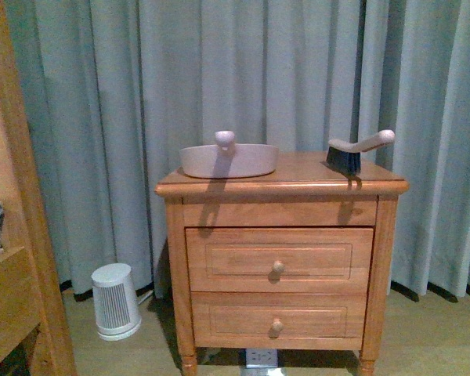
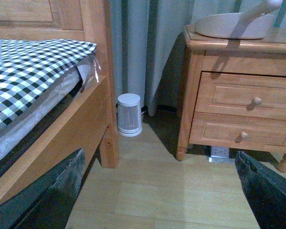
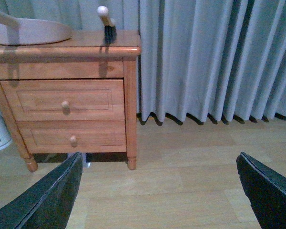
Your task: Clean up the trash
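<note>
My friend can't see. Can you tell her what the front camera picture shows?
A wooden nightstand with two drawers stands before grey-blue curtains. On top sit a beige dustpan on the left and a small brush on the right. A white ribbed appliance stands on the floor to its left.

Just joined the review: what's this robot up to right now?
Nothing is being handled yet. The left claw and right claw are both open and empty, above the wood floor and facing the nightstand. The beige dustpan and the brush sit untouched on top of it. No trash shows in any view.
</note>
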Available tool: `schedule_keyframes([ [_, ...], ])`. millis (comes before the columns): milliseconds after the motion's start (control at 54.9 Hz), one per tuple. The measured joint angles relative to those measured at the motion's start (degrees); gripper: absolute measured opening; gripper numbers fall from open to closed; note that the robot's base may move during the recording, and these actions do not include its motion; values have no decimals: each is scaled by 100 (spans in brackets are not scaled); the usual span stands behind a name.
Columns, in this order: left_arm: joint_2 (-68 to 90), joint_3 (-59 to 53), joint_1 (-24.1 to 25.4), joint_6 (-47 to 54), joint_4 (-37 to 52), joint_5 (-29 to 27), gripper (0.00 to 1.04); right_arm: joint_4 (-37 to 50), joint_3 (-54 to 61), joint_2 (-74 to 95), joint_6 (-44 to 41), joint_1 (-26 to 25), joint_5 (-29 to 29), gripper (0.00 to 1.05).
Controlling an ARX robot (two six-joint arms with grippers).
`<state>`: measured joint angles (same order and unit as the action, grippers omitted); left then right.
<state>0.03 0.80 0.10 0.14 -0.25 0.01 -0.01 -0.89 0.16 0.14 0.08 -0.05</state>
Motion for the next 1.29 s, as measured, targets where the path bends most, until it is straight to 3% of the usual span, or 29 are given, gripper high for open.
schedule_keyframes([
  [1294,2,0,0,0,-2,0,97,0,0,0,0,0,2,97],
])
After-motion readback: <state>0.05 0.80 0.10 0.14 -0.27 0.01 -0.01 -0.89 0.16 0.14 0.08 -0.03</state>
